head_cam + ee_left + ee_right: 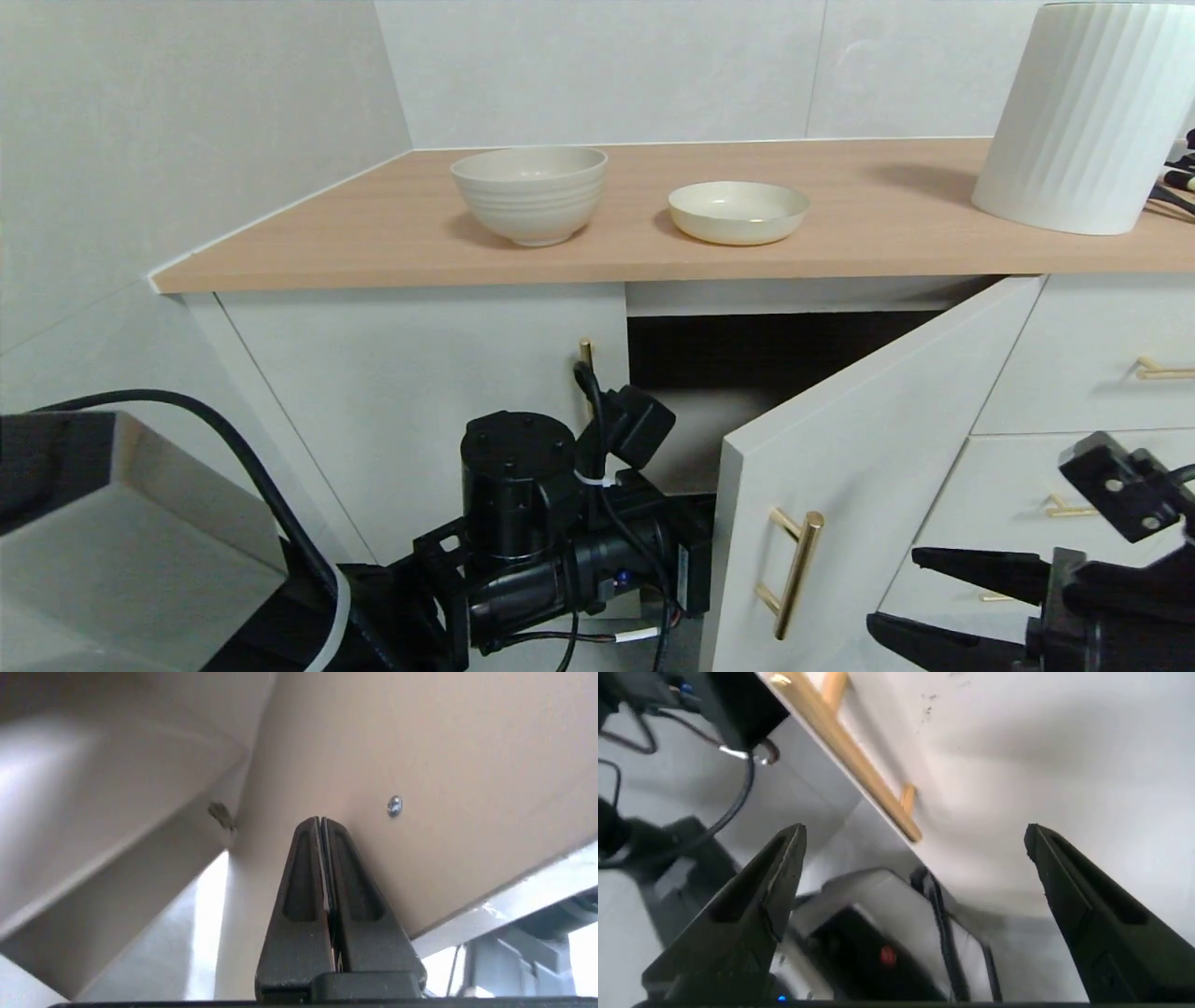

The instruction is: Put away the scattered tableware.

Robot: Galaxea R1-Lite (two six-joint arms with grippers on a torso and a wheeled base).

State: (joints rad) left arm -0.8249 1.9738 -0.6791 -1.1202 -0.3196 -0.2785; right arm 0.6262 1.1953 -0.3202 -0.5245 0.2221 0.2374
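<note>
Two pieces of tableware stand on the wooden countertop (868, 201): a deep cream bowl (528, 193) and, to its right, a shallow cream dish (738, 212). Below them the cabinet door (868, 457) is swung open. My left arm (560, 532) sits low by the cabinet opening, its end hidden behind the door. The left gripper (320, 821) is shut with nothing in it, close to the door's inner face (448, 784). My right gripper (896, 591) is open and empty, just in front of the door's gold handle (792, 569). That handle (868, 770) lies beyond the right gripper (915, 833).
A tall white ribbed container (1092, 112) stands at the counter's right end, with dark utensils (1176, 182) beside it. Drawers with gold pulls (1162, 371) lie right of the open door. The walls meet at the counter's left corner. The cabinet interior (775, 350) is dark.
</note>
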